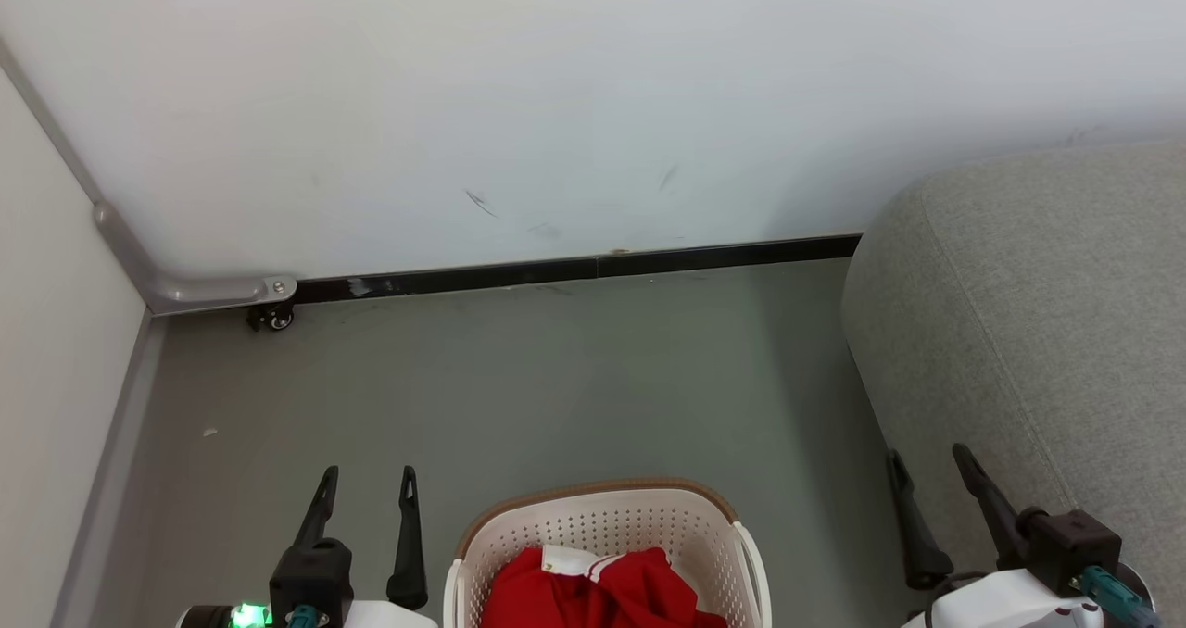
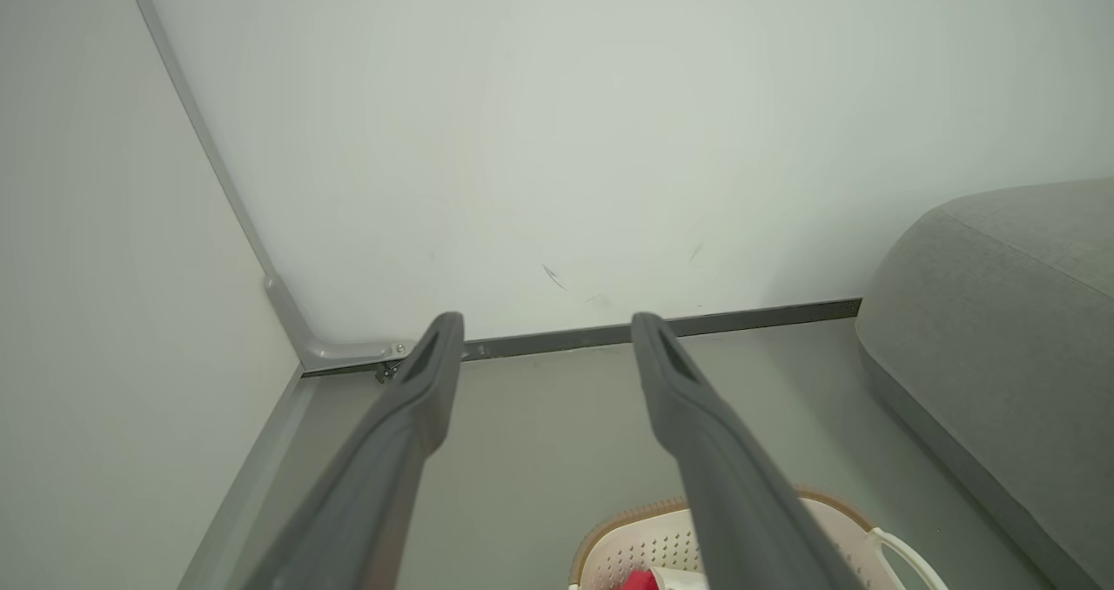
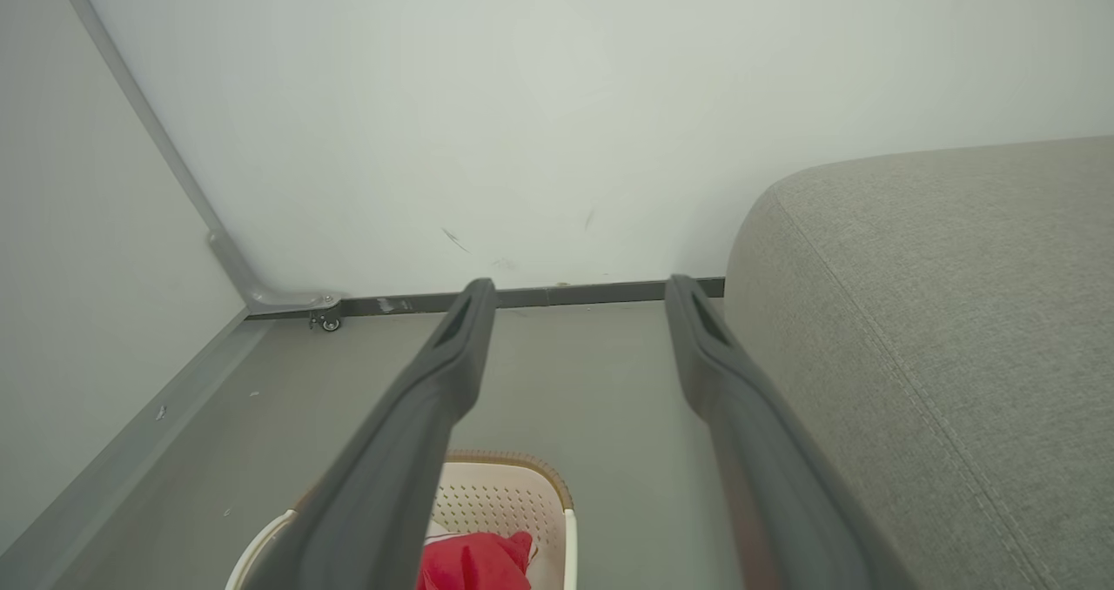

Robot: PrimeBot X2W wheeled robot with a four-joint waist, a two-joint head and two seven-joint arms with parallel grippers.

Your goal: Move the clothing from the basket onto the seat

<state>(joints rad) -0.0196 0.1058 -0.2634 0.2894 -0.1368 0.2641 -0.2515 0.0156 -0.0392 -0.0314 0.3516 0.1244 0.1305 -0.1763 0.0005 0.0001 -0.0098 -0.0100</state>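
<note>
1. Judging progress: nothing has been moved. The red clothing [image 1: 593, 596] (white trim) lies bunched in the basket [image 1: 602, 491], and no garment is on the part of the seat [image 1: 1038, 332] in view.
2. Left end effector [image 1: 369, 472]: fingers spread wide, empty, over the floor [image 1: 556, 378] just left of the basket.
3. Right end effector [image 1: 927, 457]: also wide and empty, between basket and seat, close to the seat's front face.
4. Left to do: reach in, grip, lift, carry right, release on the seat (the whole job, as I read it).
5. Materials:
   - Basket: oval cream plastic with a perforated wall, brown woven-look rim and loop side handle.
   - Clothing: soft and limp, so it will likely drape and could drag on the rim.
   - Seat: coarse grey woven upholstery with rounded edges and a stitched seam.
   - Floor: smooth grey.
</note>
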